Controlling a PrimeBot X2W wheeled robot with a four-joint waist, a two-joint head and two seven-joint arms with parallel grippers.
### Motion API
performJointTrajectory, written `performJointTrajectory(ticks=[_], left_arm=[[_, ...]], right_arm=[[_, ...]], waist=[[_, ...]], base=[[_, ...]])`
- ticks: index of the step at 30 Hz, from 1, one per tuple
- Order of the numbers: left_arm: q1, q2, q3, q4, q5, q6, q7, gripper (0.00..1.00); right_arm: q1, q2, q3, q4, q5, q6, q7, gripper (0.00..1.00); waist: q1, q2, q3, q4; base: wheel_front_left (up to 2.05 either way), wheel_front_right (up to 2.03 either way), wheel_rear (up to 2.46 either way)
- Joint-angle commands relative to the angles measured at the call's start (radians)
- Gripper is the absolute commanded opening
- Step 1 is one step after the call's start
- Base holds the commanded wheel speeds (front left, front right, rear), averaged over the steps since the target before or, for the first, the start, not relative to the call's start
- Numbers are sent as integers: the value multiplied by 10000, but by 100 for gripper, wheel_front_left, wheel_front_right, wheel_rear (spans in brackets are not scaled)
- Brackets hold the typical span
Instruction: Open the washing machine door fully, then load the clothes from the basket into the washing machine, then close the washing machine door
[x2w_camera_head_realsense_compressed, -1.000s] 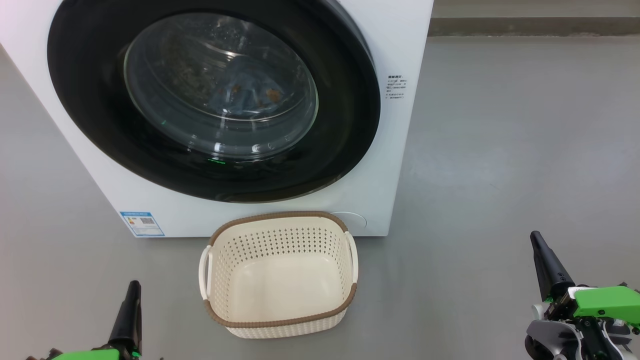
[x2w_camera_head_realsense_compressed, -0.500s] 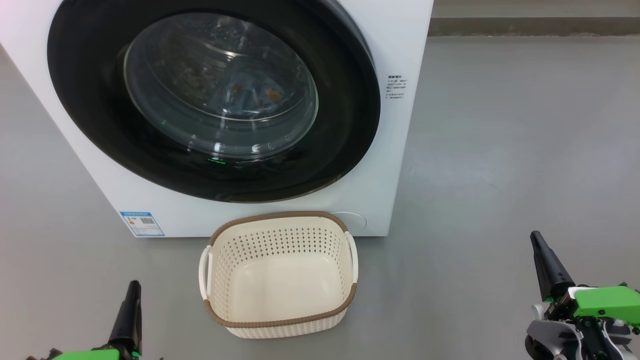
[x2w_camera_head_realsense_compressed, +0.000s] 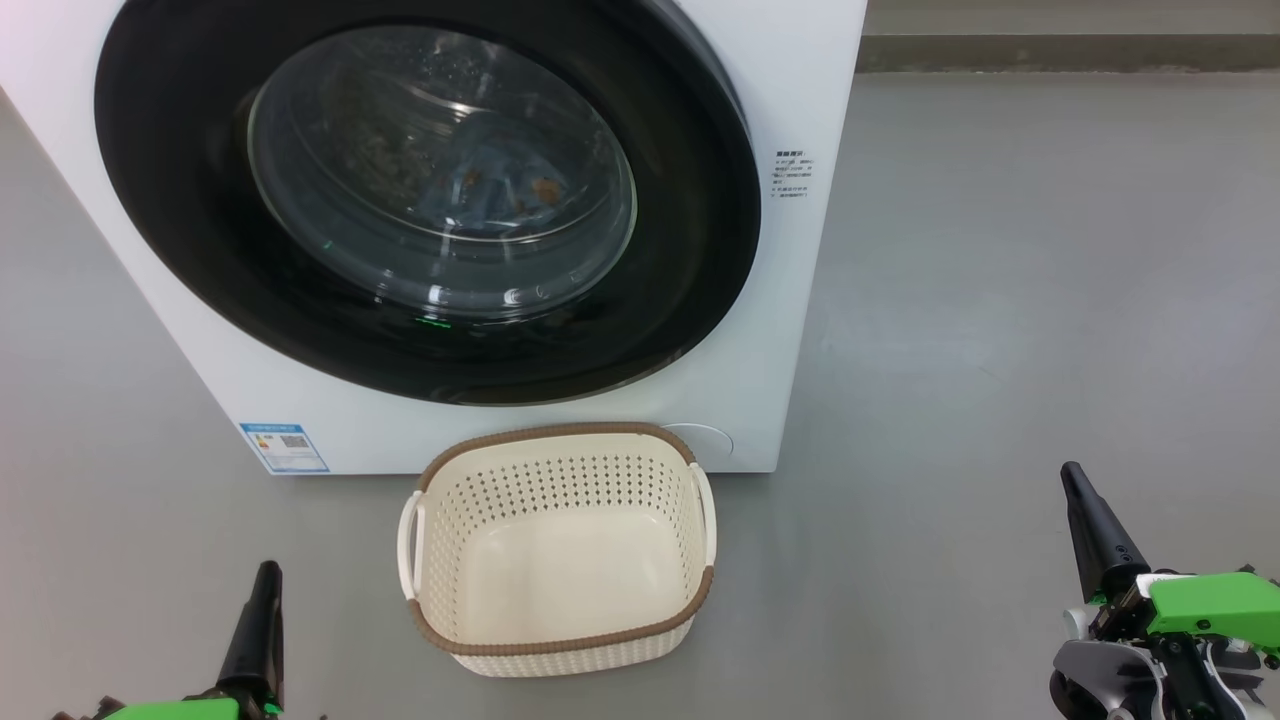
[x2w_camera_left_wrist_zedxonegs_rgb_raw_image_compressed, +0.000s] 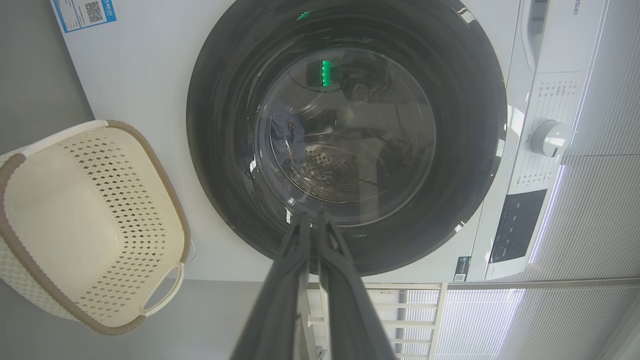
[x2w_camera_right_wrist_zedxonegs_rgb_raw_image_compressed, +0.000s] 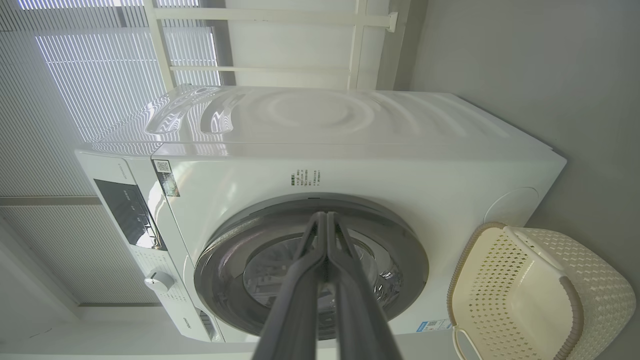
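The washing machine (x2w_camera_head_realsense_compressed: 790, 300) stands before me, its glossy black round door (x2w_camera_head_realsense_compressed: 180, 250) flat against the front. Light blue clothes (x2w_camera_head_realsense_compressed: 490, 185) with brown-orange prints show behind the glass window. On the floor in front sits the cream perforated basket (x2w_camera_head_realsense_compressed: 560, 640) with nothing inside; it also appears in the left wrist view (x2w_camera_left_wrist_zedxonegs_rgb_raw_image_compressed: 30, 295) and the right wrist view (x2w_camera_right_wrist_zedxonegs_rgb_raw_image_compressed: 590, 290). My left gripper (x2w_camera_head_realsense_compressed: 262, 610) is low at the left, fingers together, holding nothing. My right gripper (x2w_camera_head_realsense_compressed: 1090, 520) is low at the right, also shut on nothing. Both sit well back from the machine.
Grey floor (x2w_camera_head_realsense_compressed: 1000, 300) stretches right of the machine to a low wall ledge (x2w_camera_head_realsense_compressed: 1060, 52). A blue label sticker (x2w_camera_head_realsense_compressed: 285, 447) marks the machine's lower left corner. The control panel and white dial (x2w_camera_left_wrist_zedxonegs_rgb_raw_image_compressed: 549, 137) lie beside the door. A white rack (x2w_camera_right_wrist_zedxonegs_rgb_raw_image_compressed: 275, 35) stands behind the machine.
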Motion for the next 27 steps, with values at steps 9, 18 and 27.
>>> performJointTrajectory(ticks=[9, 18, 27], left_arm=[[-433, 89, 269, -318, -82, 6, 63, 0], [-433, 89, 268, -318, -82, 6, 63, 0], [-433, 89, 268, -319, -82, 6, 63, 0]], right_arm=[[-173, -87, 187, -285, -15, 33, 63, 0], [-173, -85, 183, -285, -18, 33, 66, 0], [-174, -83, 180, -285, -20, 33, 69, 0]], waist=[[0, 0, 0, 0], [0, 0, 0, 0], [0, 0, 0, 0]], base=[[0, 0, 0], [0, 0, 0], [0, 0, 0]])
